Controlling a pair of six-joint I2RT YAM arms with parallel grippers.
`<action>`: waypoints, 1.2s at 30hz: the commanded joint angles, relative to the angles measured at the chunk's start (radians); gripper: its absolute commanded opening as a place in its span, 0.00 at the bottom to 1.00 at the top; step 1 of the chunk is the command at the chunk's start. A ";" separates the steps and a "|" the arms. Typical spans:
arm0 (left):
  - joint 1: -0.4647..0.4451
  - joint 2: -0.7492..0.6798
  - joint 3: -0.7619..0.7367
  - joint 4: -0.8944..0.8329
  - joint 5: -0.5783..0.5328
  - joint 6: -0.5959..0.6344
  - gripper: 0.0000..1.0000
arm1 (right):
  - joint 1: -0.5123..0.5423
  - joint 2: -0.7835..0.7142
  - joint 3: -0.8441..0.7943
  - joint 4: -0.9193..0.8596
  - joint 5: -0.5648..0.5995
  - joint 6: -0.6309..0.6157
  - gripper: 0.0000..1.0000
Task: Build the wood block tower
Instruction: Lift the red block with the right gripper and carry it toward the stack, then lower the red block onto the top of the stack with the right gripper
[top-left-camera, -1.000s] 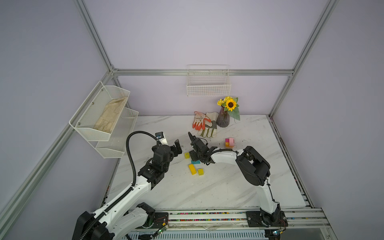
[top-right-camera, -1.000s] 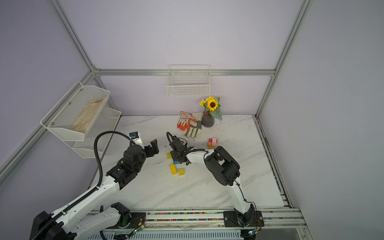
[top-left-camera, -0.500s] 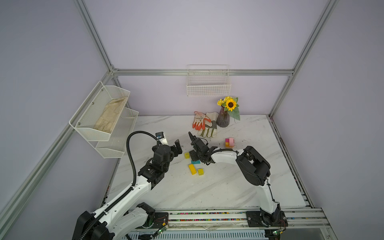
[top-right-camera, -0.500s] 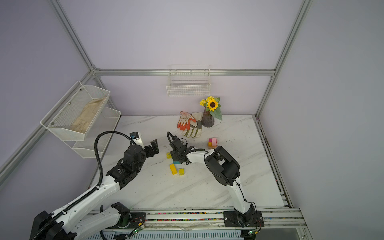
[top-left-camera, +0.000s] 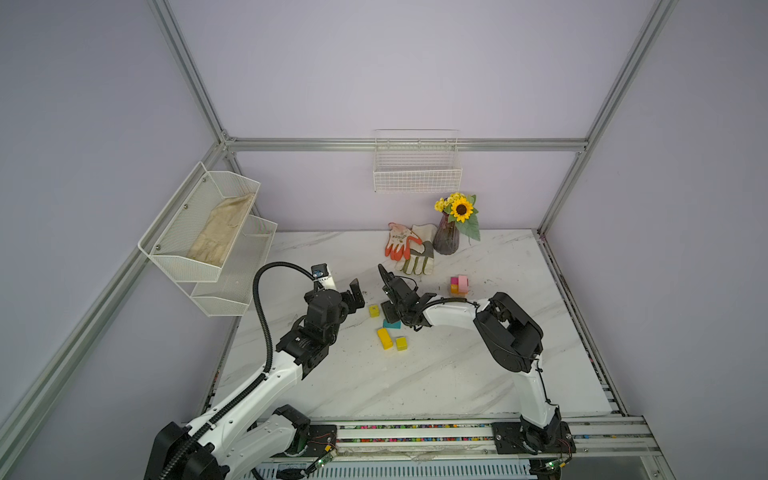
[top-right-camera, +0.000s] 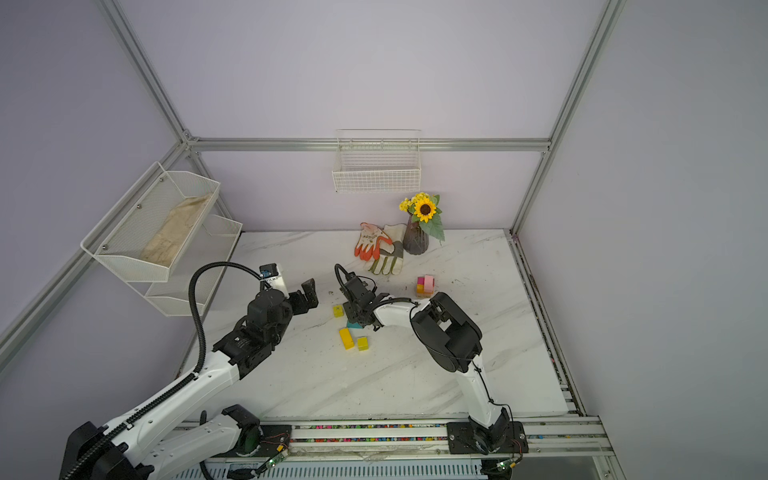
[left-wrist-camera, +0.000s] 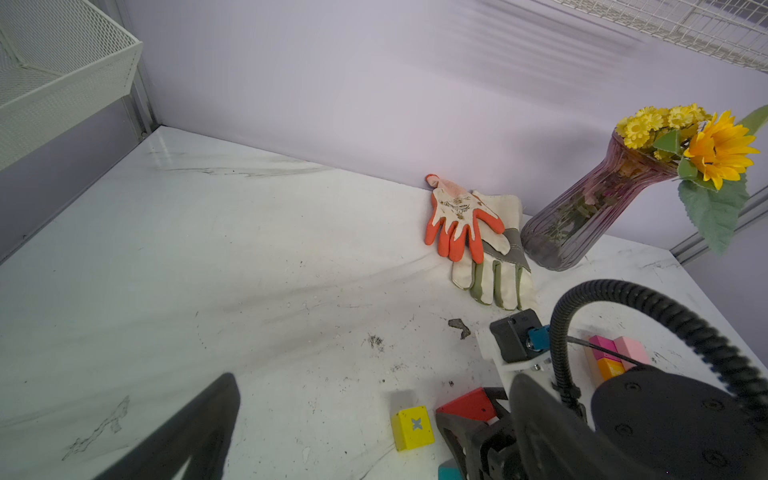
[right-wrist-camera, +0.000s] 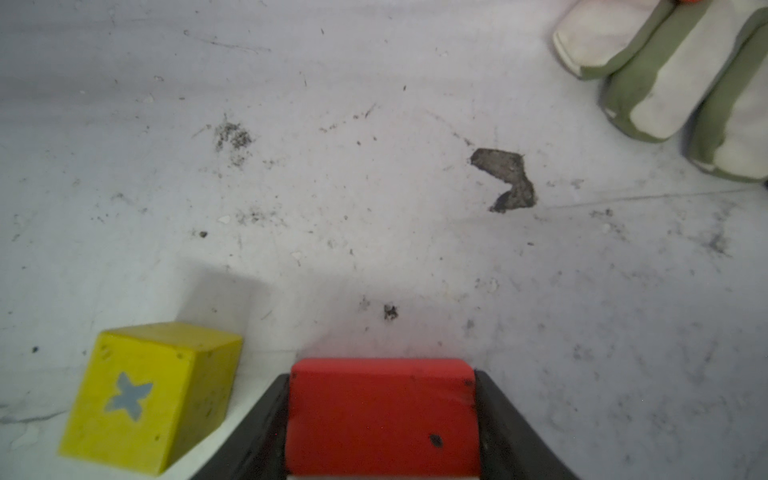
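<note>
In the right wrist view my right gripper (right-wrist-camera: 380, 384) is shut on a red block (right-wrist-camera: 382, 415), low over the marble table, with black fingers (right-wrist-camera: 266, 415) against both its sides. In both top views this gripper (top-left-camera: 390, 309) hides the red block. A yellow cube with an X (top-left-camera: 374, 310) lies just left of it and a teal block (top-left-camera: 392, 324) just in front. A yellow bar (top-left-camera: 385, 338) and a small yellow cube (top-left-camera: 401, 343) lie nearer the front. A short stack of pink, magenta and orange blocks (top-left-camera: 459, 285) stands to the right. My left gripper (top-left-camera: 353, 297) hovers open and empty, left of the blocks.
A purple vase with a sunflower (top-left-camera: 446, 239) and two work gloves (top-left-camera: 409, 249) lie at the back of the table (top-left-camera: 415, 382). Wire shelves (top-left-camera: 216, 241) hang on the left wall and a wire basket (top-left-camera: 417, 174) on the back wall.
</note>
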 joint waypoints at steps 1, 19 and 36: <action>0.004 -0.011 -0.011 0.047 0.001 -0.009 1.00 | 0.005 -0.064 -0.010 -0.050 0.026 0.024 0.54; 0.004 0.038 -0.010 0.075 0.046 -0.002 1.00 | -0.104 -0.469 -0.060 -0.030 0.024 0.054 0.17; 0.003 -0.019 -0.028 0.076 0.039 0.009 1.00 | -0.272 -0.647 -0.140 0.086 -0.113 -0.348 0.00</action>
